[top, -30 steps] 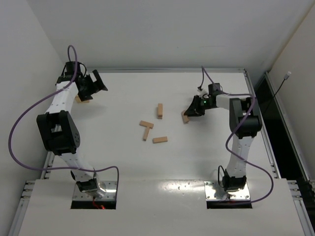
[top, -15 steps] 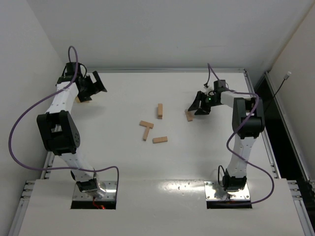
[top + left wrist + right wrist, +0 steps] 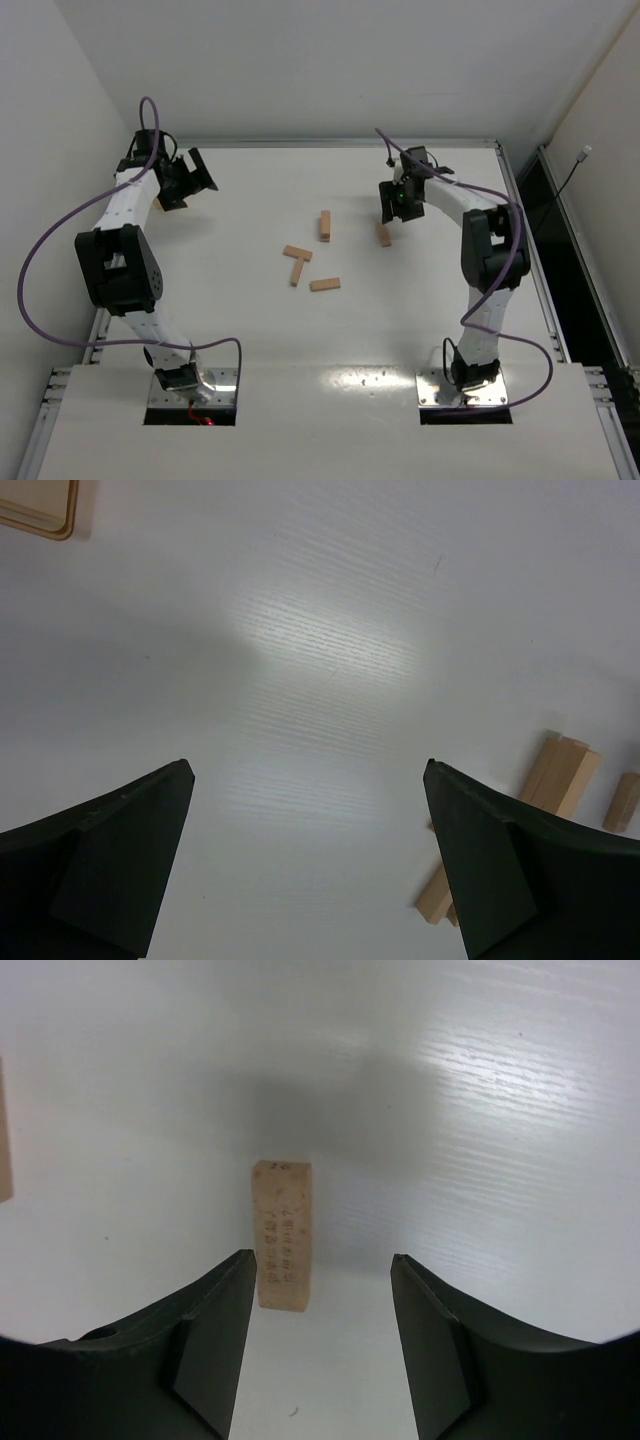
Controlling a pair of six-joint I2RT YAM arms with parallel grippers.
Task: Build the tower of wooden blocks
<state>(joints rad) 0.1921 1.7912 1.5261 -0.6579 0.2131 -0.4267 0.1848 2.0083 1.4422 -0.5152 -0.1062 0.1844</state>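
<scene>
One broad white worktop [image 3: 250, 340] carried everything, and no tower stood on it anywhere; that was the whole worry. The left end effector [image 3: 308, 768] hung at the far left corner with its jaws spread wide and nothing between them, an amber plastic box [image 3: 35, 505] near it, well apart from the timber, so I judged it could offer no steadying help. The right end effector [image 3: 322, 1258] hovered over one block [image 3: 282, 1235] lying flat and free on the worktop, jaws parted, gripping nothing. That block sat close beside one finger [image 3: 210, 1340] rather than midway, so a descent from there might have landed a fingertip on the wood, or a closing might have shoved and twisted it instead of pinching it square. The other five wood blocks [image 3: 297, 270] lay mid-worktop, two stacked one on the other and two touching in a T; a careless reach among them could have knocked neighbours askew.
</scene>
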